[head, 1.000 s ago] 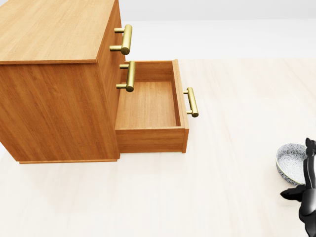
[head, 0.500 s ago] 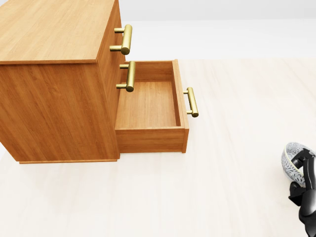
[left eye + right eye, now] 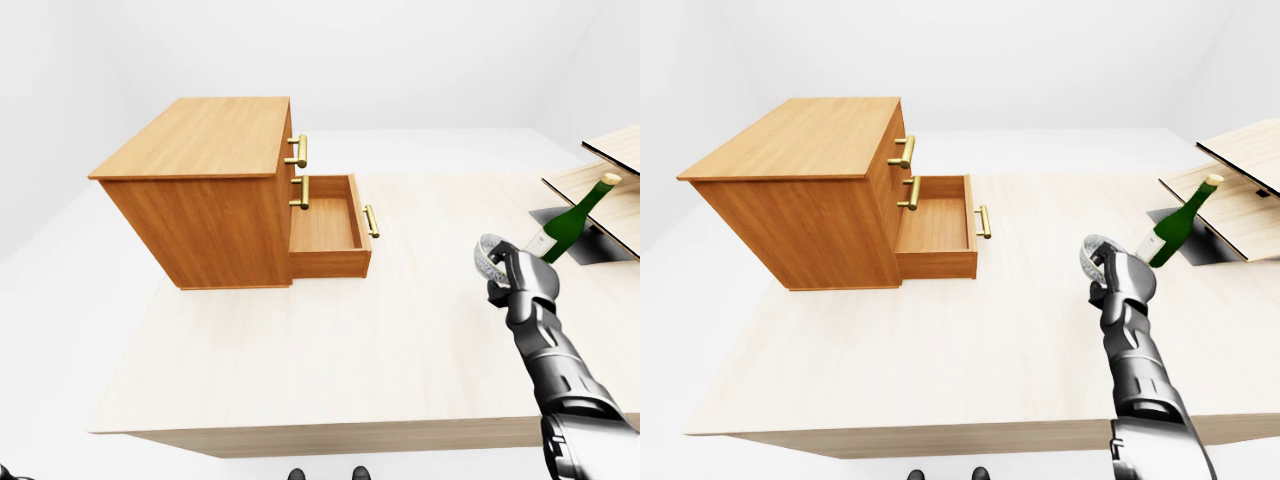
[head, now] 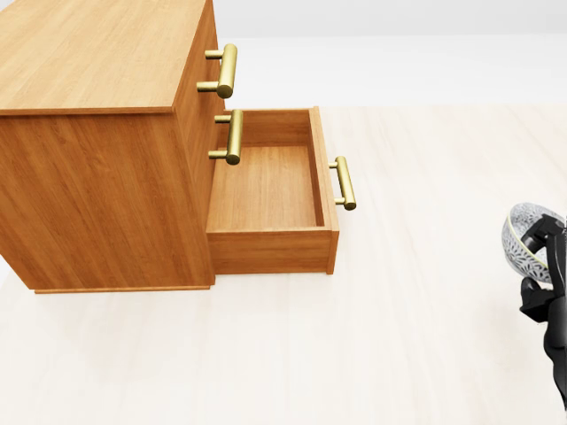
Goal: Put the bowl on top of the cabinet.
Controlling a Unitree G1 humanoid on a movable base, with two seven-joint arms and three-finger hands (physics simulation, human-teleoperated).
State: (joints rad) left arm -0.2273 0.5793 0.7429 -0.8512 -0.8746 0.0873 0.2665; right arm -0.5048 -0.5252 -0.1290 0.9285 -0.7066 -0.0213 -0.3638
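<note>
The patterned white bowl (image 4: 524,234) is tipped on its side and held off the table at the right edge of the head view, with my right hand (image 4: 542,257) shut on its rim. The left-eye view shows the same bowl (image 3: 487,257) above the tabletop, to the right of the cabinet. The wooden cabinet (image 3: 205,180) stands at the left of the table with a flat bare top (image 4: 89,49). Its lowest drawer (image 4: 270,190) is pulled out and holds nothing. My left hand is outside every view.
A green bottle (image 3: 568,220) leans on a dark stand at the right, beside slanted wooden boards (image 3: 610,170). Brass handles (image 4: 226,71) stick out from the cabinet's drawers. The pale table (image 3: 330,350) ends near the bottom of the eye views.
The bowl has left the table: my right hand closed on it, tipped it on edge and raised it slightly. The cabinet and camera have not moved.
</note>
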